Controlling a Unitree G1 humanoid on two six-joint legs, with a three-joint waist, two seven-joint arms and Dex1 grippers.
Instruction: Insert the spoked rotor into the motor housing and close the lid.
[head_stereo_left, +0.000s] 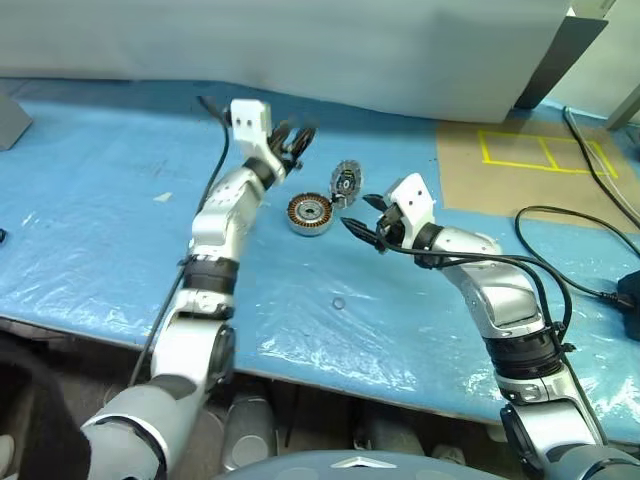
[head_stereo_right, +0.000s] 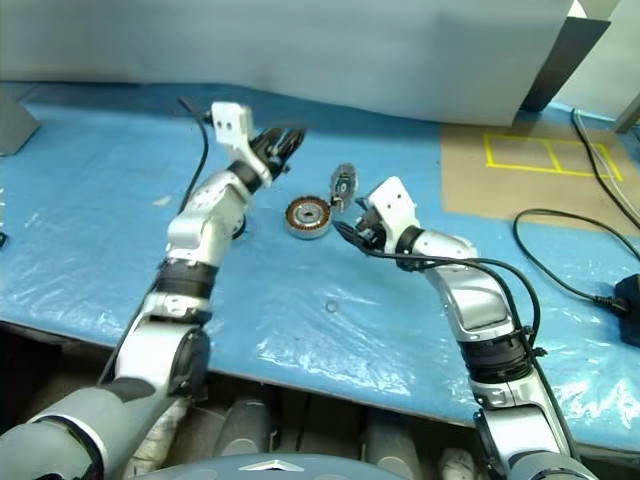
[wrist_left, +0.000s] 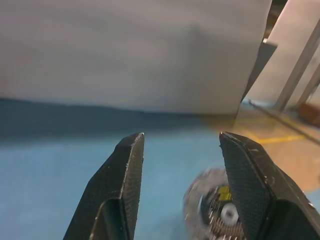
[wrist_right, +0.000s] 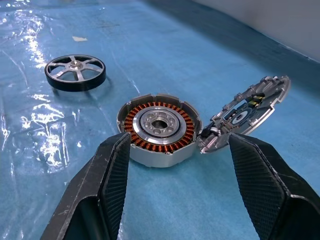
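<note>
Right wrist view looks between two spread black jaws at the motor housing (wrist_right: 159, 129), flat on the blue-covered table (wrist_right: 60, 165), copper-orange windings ringing a silver centre. Leaning against the housing's side, tilted up on edge, the lid (wrist_right: 247, 112), inner face showing, its low edge touching the housing wall. Farther off on the blue cover, well apart from the housing, the spoked rotor (wrist_right: 75, 73), lying flat, dark rim and silver spokes plain to see. Seen from the head, housing (head_stereo_left: 309, 213) near the middle of the table, nearer the far edge than the near one, lid (head_stereo_left: 345, 183) just beside it on the right-arm side. Right gripper (head_stereo_left: 362, 226) low over the table, just beside housing and lid, jaws spread and holding nothing. Left gripper (head_stereo_left: 292, 140) raised above the table on the far side of the housing, jaws likewise parted and empty; through its wrist camera, the lid (wrist_left: 212, 207) partly hidden behind one finger (wrist_left: 252, 185). Toward the right far corner, a tan patch with yellow tape lines (head_stereo_left: 545, 152), and black cables (head_stereo_left: 570, 225) trailing along the right edge. Beyond the far edge, a pale wall panel (head_stereo_left: 300, 45).
</note>
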